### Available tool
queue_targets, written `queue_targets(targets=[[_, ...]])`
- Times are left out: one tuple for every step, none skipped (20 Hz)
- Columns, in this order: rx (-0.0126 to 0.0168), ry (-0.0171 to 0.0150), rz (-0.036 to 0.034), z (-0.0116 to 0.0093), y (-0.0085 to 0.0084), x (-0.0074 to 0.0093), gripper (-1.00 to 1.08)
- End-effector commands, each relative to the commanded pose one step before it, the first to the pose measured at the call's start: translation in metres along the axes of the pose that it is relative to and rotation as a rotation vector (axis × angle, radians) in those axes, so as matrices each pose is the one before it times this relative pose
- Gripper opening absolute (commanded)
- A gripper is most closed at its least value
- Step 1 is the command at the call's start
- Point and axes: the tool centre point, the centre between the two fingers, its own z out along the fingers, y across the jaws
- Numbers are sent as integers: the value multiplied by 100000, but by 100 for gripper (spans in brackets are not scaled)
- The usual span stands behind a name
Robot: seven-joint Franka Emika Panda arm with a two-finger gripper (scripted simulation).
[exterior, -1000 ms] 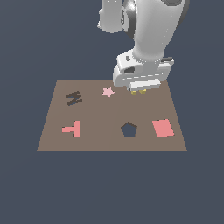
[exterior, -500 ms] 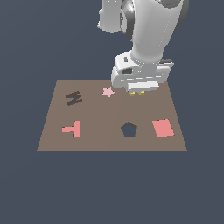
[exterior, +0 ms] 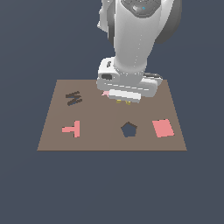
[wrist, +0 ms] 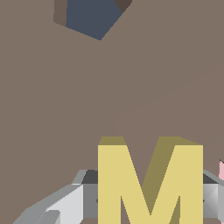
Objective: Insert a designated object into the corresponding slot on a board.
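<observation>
I have the M clamped in my gripper above the board, so pickup's done; the slot, at nine o'clock, remains unfilled.

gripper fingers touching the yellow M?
Touching. The wrist view shows the yellow M clamped, grey fingers flush against both sides, no gap.
</observation>
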Motion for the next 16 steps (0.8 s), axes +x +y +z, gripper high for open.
queue_targets(targets=[[16, 61, 11722, -121, 2020, 1554, -100], [4, 5, 5097, -41, 851, 684, -100], [3, 5, 5051, -40, 845, 677, -100], [2, 4, 5008, -40, 840, 670, -100], [1, 4, 4967, -39, 834, 664, -100], [0, 3, 4929, -38, 830, 657, -100], [-1, 3, 4892, -38, 825, 651, -100], [-2, 2, 4858, -37, 821, 645, -100], [-3, 2, 4830, -36, 819, 639, -100], [-4, 1, 4799, -36, 816, 633, -100], [-5, 0, 4710, -34, 803, 620, -100], [-6, -1, 4473, -32, 764, 587, -100], [-7, -2, 4195, -30, 720, 548, -100], [-8, -2, 3918, -27, 674, 510, -100], [-8, -3, 3642, -25, 628, 474, -100], [-8, -3, 3365, -23, 581, 438, -100]])
